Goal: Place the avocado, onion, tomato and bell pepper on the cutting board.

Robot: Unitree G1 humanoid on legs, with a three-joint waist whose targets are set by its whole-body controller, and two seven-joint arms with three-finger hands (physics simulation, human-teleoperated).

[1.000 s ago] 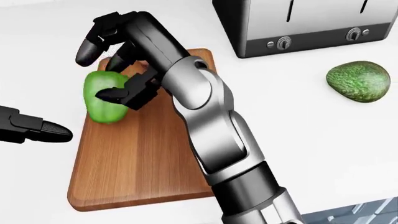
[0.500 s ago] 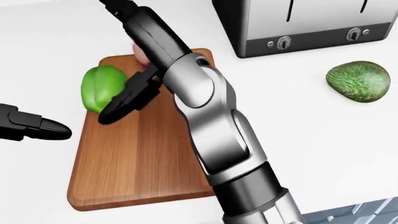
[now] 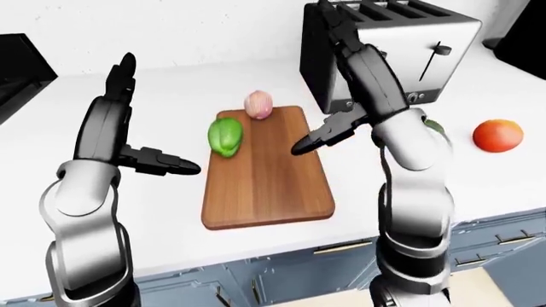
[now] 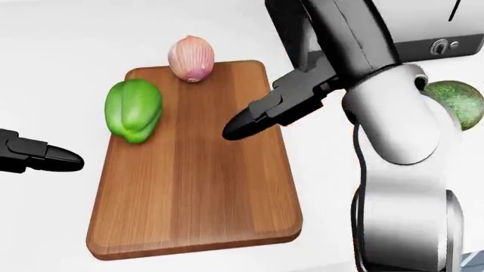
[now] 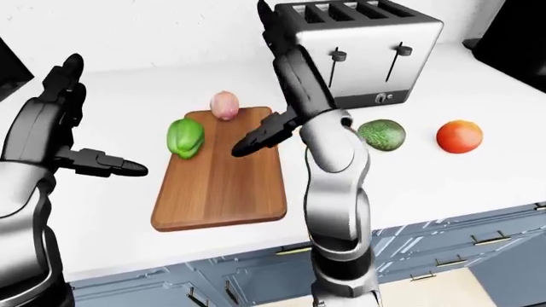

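- Right-eye view: pepper [image 5: 185, 137] and onion [image 5: 224, 105] lie on the board [image 5: 222, 185], done.
- Avocado [image 5: 381, 135] and tomato [image 5: 459, 136] wait toward the counter's [image 5: 478, 182] right edge.
- Right hand [image 5: 286, 64] and left hand [image 5: 68, 121] are spread, empty, free for the avocado.

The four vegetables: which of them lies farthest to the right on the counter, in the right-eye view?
The tomato. It is red and lies right of the avocado, off the cutting board that holds the bell pepper and the onion.

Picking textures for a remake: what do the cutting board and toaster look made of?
Cutting board: wood, seemingly, with lengthwise grain streaks, warm brown tone and a smooth satin surface. Toaster: likely brushed metal, silver sides with soft reflections, plus a dark top and base.
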